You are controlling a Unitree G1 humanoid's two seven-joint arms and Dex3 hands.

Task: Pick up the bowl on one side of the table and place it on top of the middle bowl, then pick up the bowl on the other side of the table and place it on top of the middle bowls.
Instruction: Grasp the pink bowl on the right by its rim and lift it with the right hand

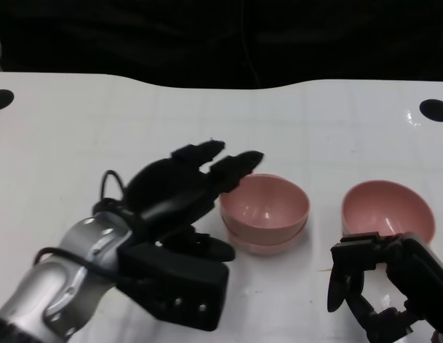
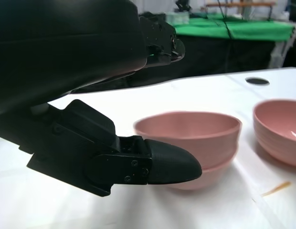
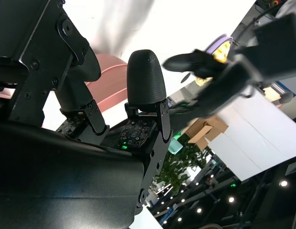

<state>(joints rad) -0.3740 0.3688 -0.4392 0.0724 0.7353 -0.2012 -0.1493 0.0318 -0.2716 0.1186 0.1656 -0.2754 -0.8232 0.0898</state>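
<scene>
2 pink bowls are seen nested at the middle of the white table (image 1: 78, 121); this stack (image 1: 265, 212) suggests the first placement is done. The left hand (image 1: 180, 191) is held just left of the stack, fingers spread, nothing in it, its fingertips close to the near-left rim; whether they touch cannot be told. The remaining bowl (image 1: 386, 209) sits upright to the right of the stack, apart from it. The right hand (image 1: 379, 286) is placed on the near side of that bowl, fingers closed and empty.

The step in hand is judged to be the pickup of the right bowl. The rim should be pinched at its near edge, thumb outside and fingers inside, and the bowl lifted level. The left hand is best drawn away first, so the path over the stack is free.

Each bowl opens straight up. Being round, no long axis is shown; the axis of symmetry is vertical, so the bowl should be lowered level and centred over the stack.
</scene>
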